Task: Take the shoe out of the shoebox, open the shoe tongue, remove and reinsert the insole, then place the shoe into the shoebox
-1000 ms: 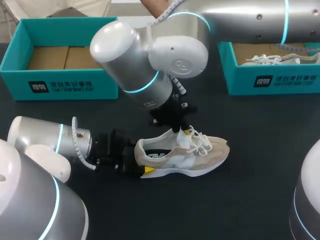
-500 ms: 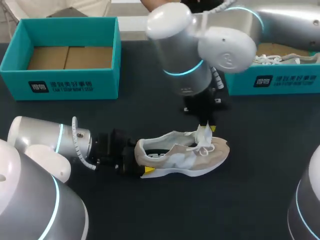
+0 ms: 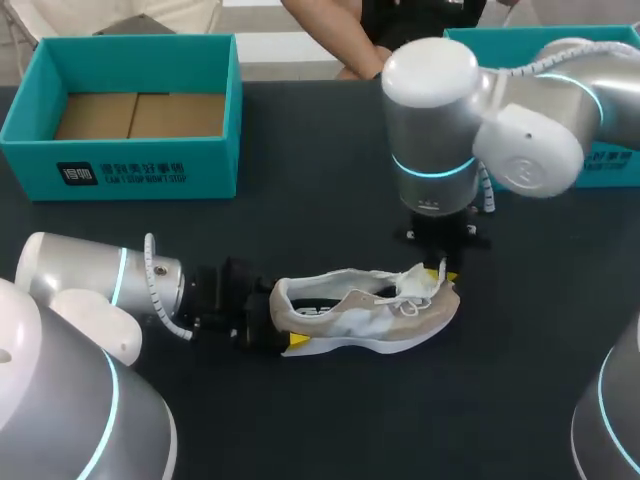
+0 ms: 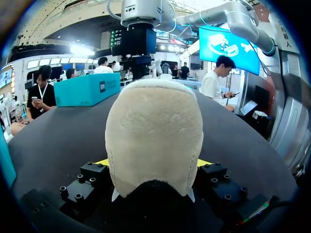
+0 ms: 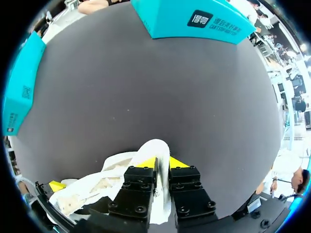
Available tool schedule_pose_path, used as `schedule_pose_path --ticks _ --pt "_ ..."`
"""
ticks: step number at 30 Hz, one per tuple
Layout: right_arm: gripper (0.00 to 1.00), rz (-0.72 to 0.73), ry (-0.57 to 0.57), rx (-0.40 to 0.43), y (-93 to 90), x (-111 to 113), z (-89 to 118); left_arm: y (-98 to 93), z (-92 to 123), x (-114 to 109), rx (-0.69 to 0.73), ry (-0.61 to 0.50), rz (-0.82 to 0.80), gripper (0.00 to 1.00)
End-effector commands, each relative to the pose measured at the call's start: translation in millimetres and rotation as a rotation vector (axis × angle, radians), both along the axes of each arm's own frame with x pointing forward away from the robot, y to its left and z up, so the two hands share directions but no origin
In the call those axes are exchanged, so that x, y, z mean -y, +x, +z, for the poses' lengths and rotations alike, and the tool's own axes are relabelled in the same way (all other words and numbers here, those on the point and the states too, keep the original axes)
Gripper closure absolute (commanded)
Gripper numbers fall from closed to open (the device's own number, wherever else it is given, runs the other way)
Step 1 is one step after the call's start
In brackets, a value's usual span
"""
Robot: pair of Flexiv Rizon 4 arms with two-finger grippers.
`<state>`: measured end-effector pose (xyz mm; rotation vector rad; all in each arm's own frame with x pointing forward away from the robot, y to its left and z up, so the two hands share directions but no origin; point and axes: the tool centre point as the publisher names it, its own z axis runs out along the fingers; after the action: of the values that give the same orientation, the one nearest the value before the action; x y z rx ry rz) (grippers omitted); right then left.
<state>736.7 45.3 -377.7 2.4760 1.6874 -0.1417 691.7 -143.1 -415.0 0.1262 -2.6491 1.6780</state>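
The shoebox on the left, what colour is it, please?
The shoebox is teal, best seen in the head view.

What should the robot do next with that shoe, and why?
Probably release the tongue and go in for the insole: the right pincer pinches the tongue, folded toward the toe, the left pincer clamps the heel, and the shoe lies open.

Shoe (image 3: 365, 310): from the left wrist, its heel (image 4: 153, 136) hides the toe, laces and part of the left tool (image 4: 151, 162); yellow slivers show either side.
Far right shoebox (image 3: 612, 165): largely behind the right arm (image 3: 520, 150), cut by the edge, contents unseen.
Right tool (image 5: 162, 162): pinched part of shoe tongue (image 5: 155, 148) hidden between its fingers.
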Motion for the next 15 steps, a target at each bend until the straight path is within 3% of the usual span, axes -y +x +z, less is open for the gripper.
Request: schedule_pose_path --ticks 1,2,3,8,15 --pt "0.51 0.0 0.135 0.05 -3.7 6.9 -10.7 -2.8 -6.1 -3.3 0.0 0.001 0.002 1.0" --pt "0.42 0.001 0.126 0.052 -4.2 8.3 -10.4 -2.8 -6.1 -3.3 0.0 0.001 0.002 1.0" --pt "0.42 -0.001 0.123 0.052 -4.5 10.5 -10.2 -2.8 -6.1 -3.3 0.0 0.001 0.002 1.0" --pt "0.24 -0.025 0.084 0.076 -7.7 15.7 7.7 -2.8 -6.1 -3.3 0.0 0.001 0.002 1.0" --pt "0.2 -0.036 0.046 0.115 -8.8 16.0 30.3 -2.8 -6.1 -3.3 0.0 0.001 0.002 1.0"
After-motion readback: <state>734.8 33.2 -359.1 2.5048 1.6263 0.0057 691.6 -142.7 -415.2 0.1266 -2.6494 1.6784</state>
